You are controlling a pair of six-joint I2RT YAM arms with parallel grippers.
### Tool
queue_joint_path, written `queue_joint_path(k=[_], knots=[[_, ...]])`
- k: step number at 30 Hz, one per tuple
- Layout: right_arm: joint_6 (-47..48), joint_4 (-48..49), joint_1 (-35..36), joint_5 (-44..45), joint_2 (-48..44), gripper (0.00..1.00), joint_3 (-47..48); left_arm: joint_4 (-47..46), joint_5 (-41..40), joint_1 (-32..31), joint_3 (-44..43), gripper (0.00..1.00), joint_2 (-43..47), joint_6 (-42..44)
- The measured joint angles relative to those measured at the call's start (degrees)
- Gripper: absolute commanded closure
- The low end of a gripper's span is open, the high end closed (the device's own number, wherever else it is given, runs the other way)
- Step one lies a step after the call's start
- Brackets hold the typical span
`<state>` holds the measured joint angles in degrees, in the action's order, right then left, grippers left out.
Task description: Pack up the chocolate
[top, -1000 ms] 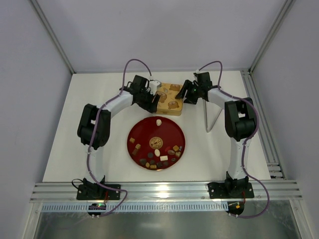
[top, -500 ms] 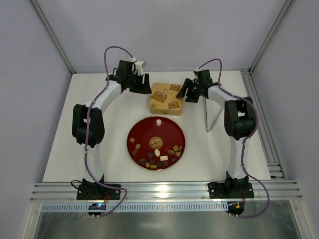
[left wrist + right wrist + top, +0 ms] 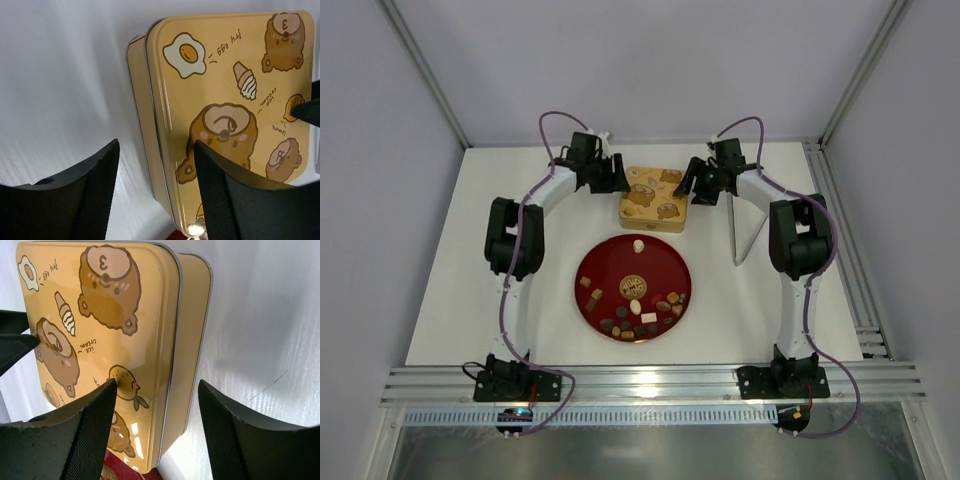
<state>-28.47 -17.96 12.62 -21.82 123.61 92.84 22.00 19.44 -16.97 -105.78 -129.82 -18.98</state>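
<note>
Left claw (image 3: pixel 156 150) open, black ribbed fingers well apart, nothing held; it sits at the tin's left edge, and the left wrist view shows that edge in the gap between the fingers. Right claw (image 3: pixel 157 385) same state: fingers spread, nothing gripped, placed at the tin's right edge with the lid rim showing in the gap. Whether any finger touches the tin, can't tell.

Small bite-size chocolates (image 3: pixel 638 318), dark brown, light brown and cream-white, round, oval and rectangular, all lie on the round red plate (image 3: pixel 600 255). Most are bunched along the plate's near rim, a few sit on its left side, and one cream piece (image 3: pixel 638 244) lies alone at the far rim. None in either claw.

Plate is at the middle of the white surface (image 3: pixel 520 200), between the two arms. Just beyond its far rim lies the rectangular yellow metal tin with cartoon bears, fried egg, ice cream and lemon printed on the lid (image 3: pixel 653 198); lid on, tin flat on the surface, the two claws flanking it left and right. Each wrist view catches the opposite claw's black fingertip over the far side of the lid.

Thin grey V-shaped object (image 3: pixel 745 232) right of the tin, beside the right arm; can't tell what it is.
</note>
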Motion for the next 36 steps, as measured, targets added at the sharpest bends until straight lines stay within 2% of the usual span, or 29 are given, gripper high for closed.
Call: queue_joint_path(k=[7, 19, 29, 36], knots=[[0.35, -0.70, 0.00, -0.04, 0.85, 0.33, 1.44, -4.42, -0.35, -0.02, 4.63, 0.43, 1.79, -4.28], [0.90, -1.97, 0.22, -0.11, 2.91, 0.33, 4.98, -9.29, -2.38, -1.01, 17.92, 0.46, 9.92, -9.44], [1.66, -3.21, 1.22, -0.28, 3.72, 0.33, 6.84, -9.64, -3.50, -2.97, 21.75, 0.47, 12.94, -9.99], [2.84, -4.15, 1.09, 1.84, 3.43, 0.27, 8.72, -5.05, -4.48, -2.34, 20.74, 0.40, 13.99, -7.69]])
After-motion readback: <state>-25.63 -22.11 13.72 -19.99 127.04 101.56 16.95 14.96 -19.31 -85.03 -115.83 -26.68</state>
